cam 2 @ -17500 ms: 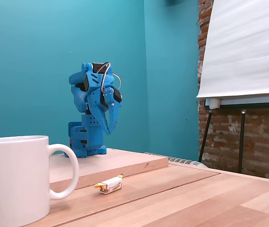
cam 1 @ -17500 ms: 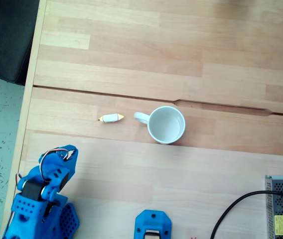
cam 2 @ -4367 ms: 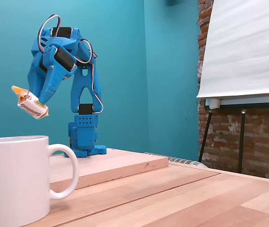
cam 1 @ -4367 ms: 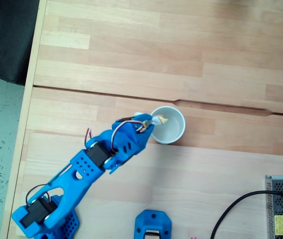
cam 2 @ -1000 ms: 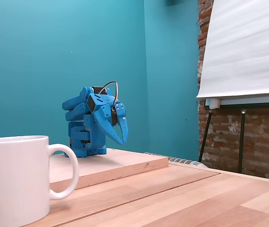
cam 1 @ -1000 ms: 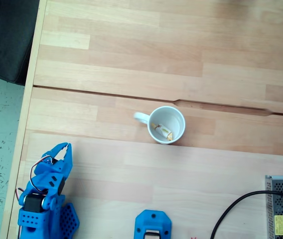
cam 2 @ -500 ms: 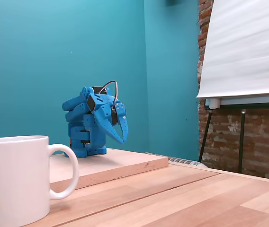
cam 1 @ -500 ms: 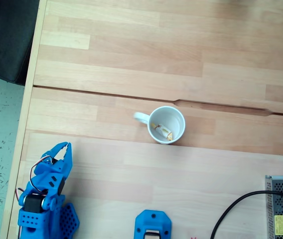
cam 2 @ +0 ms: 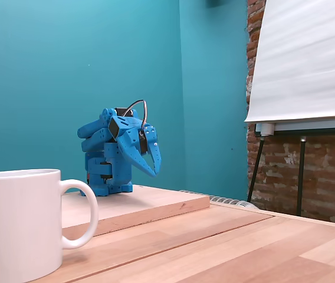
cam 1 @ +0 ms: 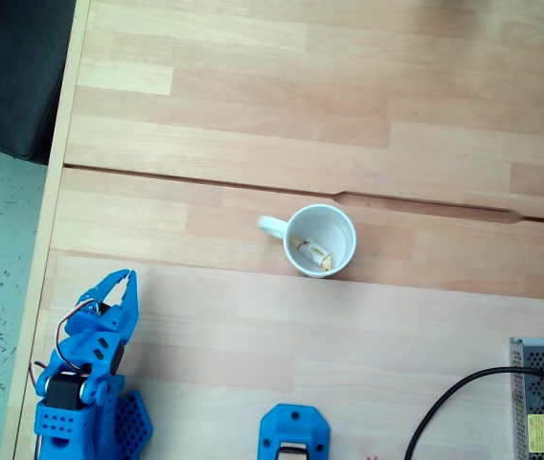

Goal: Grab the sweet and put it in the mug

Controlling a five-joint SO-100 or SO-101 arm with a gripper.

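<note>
Inside mug [cam 1: 342, 257], sweet [cam 1: 311, 251], far from pincer [cam 1: 123, 281]

Folded blue arm [cam 2: 111, 153], jaws nearly closed, empty.

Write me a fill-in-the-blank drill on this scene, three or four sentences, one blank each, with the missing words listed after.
1. The tiny wrapped sweet with yellow-orange ends lies inside the plain white ceramic ____.
2. In the fixed view from above, the mug has its loop handle pointing to the ____ of the picture.
3. The blue two-finger gripper holds ____ between its fingers.
4. The mug stands on a table made of ____.

Missing words: mug; left; nothing; wood
</note>
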